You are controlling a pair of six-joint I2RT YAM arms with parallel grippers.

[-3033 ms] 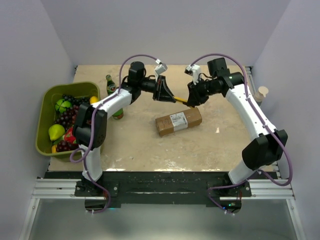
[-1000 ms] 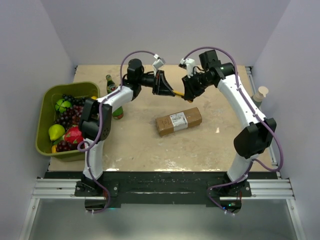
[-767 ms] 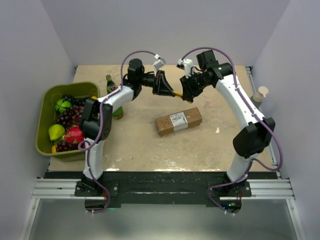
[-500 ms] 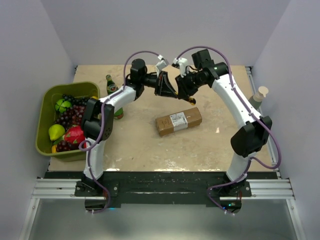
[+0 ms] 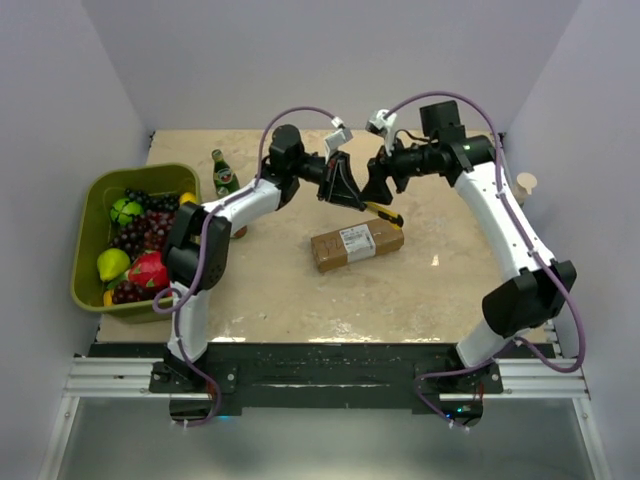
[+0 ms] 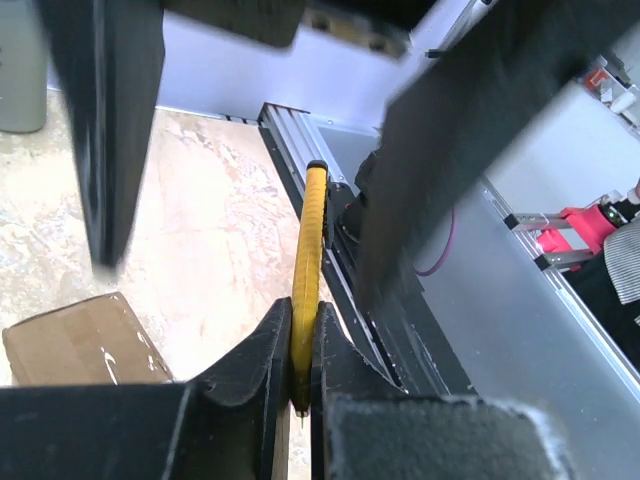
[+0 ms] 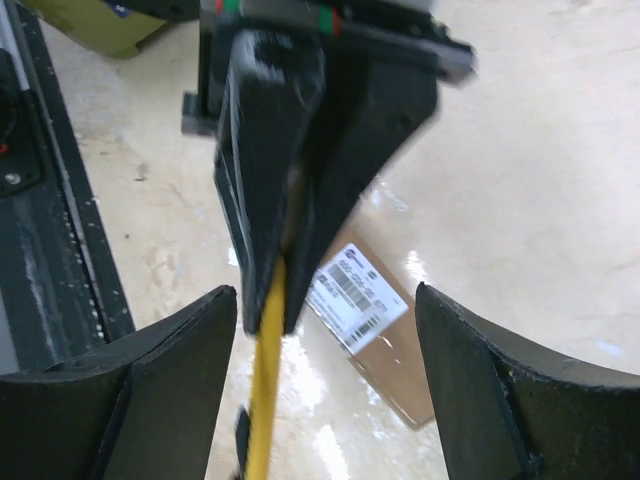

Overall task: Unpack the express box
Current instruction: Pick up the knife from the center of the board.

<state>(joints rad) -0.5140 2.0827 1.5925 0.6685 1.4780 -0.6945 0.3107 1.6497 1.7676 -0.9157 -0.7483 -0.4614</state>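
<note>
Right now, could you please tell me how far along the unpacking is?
Done: the left tool grips the yellow utility knife. In hand: the knife is held in the air above the table, the right tool open, not gripping it. Left: the express box lies shut on the table, label up.

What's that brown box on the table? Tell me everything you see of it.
The express box is a small, long carton of plain brown cardboard, closed, with a white barcode label on its top face. It lies flat near the middle of the table, at a slant. Nothing grips it. A yellow knife hangs by its far right corner; whether they touch cannot be told.
</note>
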